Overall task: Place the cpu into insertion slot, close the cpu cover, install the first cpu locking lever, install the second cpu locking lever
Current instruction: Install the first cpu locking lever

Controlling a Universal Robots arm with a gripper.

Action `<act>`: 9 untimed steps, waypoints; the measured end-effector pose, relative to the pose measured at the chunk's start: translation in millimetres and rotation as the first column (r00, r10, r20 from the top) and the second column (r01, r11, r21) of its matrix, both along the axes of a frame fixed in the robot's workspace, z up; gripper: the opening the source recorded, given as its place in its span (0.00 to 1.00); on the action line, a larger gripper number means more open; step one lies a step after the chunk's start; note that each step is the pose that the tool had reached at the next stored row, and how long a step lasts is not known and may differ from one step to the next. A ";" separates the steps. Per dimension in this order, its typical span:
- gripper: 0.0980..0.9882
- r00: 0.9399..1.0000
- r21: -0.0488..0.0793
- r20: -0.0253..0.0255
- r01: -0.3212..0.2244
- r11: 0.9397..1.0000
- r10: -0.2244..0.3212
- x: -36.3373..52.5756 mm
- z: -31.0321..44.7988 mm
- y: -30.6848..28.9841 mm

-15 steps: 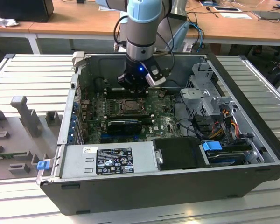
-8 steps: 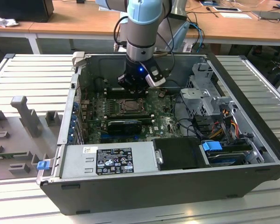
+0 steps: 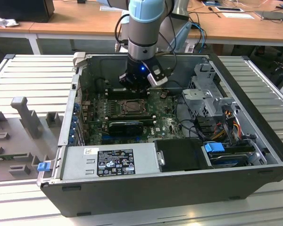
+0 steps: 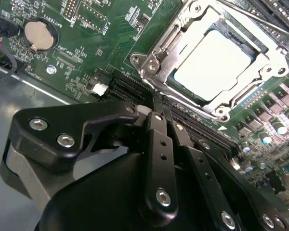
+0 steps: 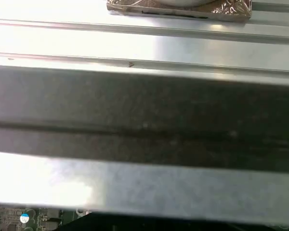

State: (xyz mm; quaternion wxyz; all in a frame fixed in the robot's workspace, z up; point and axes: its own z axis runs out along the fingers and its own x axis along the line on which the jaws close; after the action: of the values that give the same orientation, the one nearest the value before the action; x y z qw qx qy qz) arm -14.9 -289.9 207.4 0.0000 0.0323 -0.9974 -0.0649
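Pale-blue-capped grey arm (image 3: 144, 19), black screw-studded pincer (image 4: 159, 113), looping black cables (image 3: 120, 23).

The end effector (image 4: 156, 108) is matte black with silver screw heads. Just beyond its tips, the cpu (image 4: 212, 63) shows a pale silvery face inside the shiny silver cpu cover (image 4: 156, 57). The circuit board (image 4: 86, 43) around it is green with fine white print. A silver coin cell (image 4: 38, 34) sits off to one side.
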 end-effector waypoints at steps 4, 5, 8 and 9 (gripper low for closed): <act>0.01 1.000 -0.004 0.000 0.000 1.000 0.000 0.0 4.9 -0.2; 0.01 1.000 -0.004 0.000 0.000 1.000 0.000 0.0 5.0 -1.2; 0.01 1.000 -0.004 0.000 0.000 1.000 0.000 0.0 5.0 -4.3; 0.01 1.000 -0.004 0.000 0.000 1.000 0.000 0.0 5.0 -4.8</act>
State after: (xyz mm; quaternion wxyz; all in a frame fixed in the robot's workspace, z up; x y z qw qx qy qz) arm -14.9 -294.7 212.4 0.0001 0.0323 -0.9975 -0.0627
